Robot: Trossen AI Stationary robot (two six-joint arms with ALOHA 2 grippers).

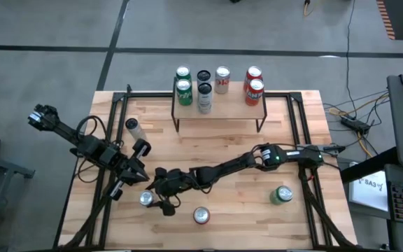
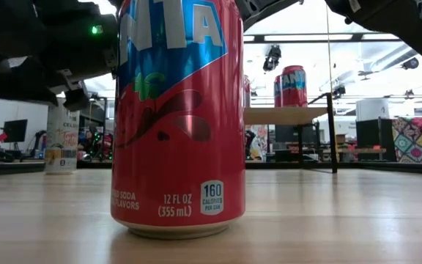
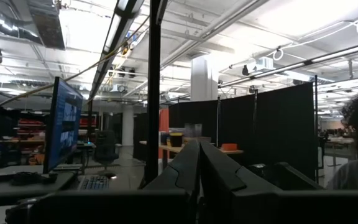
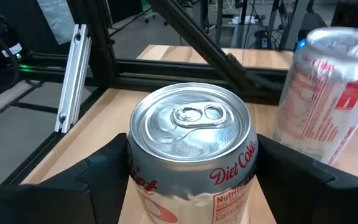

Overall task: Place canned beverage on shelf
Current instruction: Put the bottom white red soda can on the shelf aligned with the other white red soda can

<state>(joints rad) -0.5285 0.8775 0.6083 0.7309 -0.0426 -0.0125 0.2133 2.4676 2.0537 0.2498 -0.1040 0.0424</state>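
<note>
Diet Coke can: upright on the table, front left, between the right gripper's spread fingers; shelf at rear, seven cans aboard; left gripper pressed shut, nearby.

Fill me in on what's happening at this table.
The right end effector straddles a silver Diet Coke can near the table's front left, fingers on either side but not clearly gripping. The left end effector waits shut nearby. Seven cans already sit on the small wood-topped shelf; other cans stand on the table.
</note>
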